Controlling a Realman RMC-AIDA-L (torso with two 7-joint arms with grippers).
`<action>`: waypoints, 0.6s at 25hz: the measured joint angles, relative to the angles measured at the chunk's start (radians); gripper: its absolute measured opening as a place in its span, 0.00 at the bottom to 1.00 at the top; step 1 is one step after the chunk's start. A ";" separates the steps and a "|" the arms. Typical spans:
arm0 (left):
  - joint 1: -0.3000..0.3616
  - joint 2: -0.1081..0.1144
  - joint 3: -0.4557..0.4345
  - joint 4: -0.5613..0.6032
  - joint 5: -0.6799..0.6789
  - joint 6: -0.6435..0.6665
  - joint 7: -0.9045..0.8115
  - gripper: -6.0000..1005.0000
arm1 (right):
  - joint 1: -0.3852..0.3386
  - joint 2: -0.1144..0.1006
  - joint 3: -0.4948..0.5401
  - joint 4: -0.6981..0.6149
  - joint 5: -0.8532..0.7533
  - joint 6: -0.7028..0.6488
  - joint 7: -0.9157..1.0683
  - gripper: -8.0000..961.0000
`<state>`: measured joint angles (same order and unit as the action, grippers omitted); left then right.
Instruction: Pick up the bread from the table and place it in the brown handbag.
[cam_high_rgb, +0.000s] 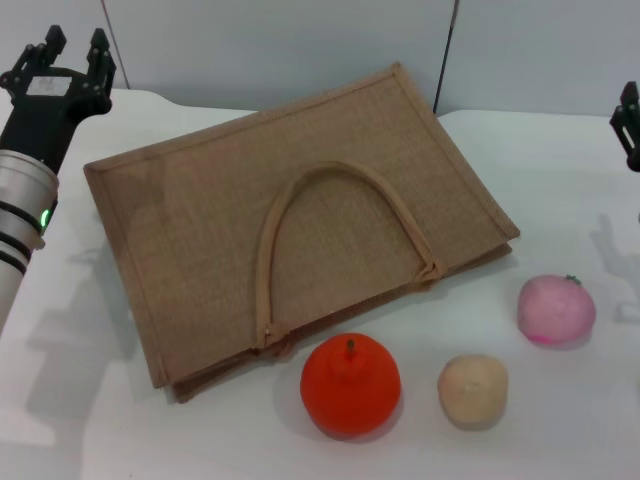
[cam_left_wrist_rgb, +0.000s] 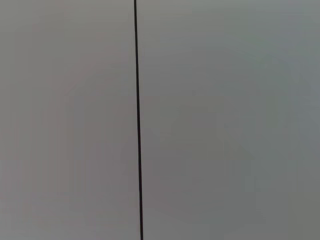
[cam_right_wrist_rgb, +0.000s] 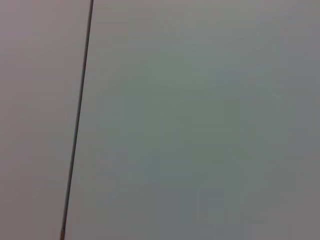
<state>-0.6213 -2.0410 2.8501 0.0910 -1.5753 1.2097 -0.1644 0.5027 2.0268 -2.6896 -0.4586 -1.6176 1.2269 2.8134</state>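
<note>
The brown handbag (cam_high_rgb: 190, 220) lies flat on the white table (cam_high_rgb: 560, 180), its looped handle (cam_high_rgb: 335, 172) resting on top of it. No striped bread shows in any view; it is hidden or out of view. My left gripper (cam_high_rgb: 73, 48) is raised at the far left, behind the bag's back corner, open and empty. Only an edge of my right gripper (cam_high_rgb: 628, 122) shows at the far right, well away from the bag. Both wrist views show only a plain grey wall (cam_left_wrist_rgb: 225, 120) with a dark seam.
In front of the bag lie an orange-red round fruit (cam_high_rgb: 350, 385), a round beige bun-like ball (cam_high_rgb: 472, 390) and a pink round fruit (cam_high_rgb: 556, 308). A grey wall stands behind the table.
</note>
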 joint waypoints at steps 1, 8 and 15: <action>-0.001 0.000 0.000 0.000 0.000 -0.005 0.000 0.48 | 0.001 0.000 0.000 0.000 0.000 -0.007 0.000 0.91; -0.017 0.003 0.000 -0.003 -0.002 -0.059 0.001 0.48 | 0.004 -0.001 0.001 0.000 0.000 -0.025 0.001 0.91; -0.017 0.004 0.000 -0.006 -0.003 -0.055 0.000 0.48 | 0.001 0.000 0.001 0.000 -0.001 -0.024 0.001 0.91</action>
<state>-0.6384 -2.0371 2.8501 0.0852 -1.5784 1.1546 -0.1643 0.5039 2.0263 -2.6890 -0.4587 -1.6183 1.2026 2.8147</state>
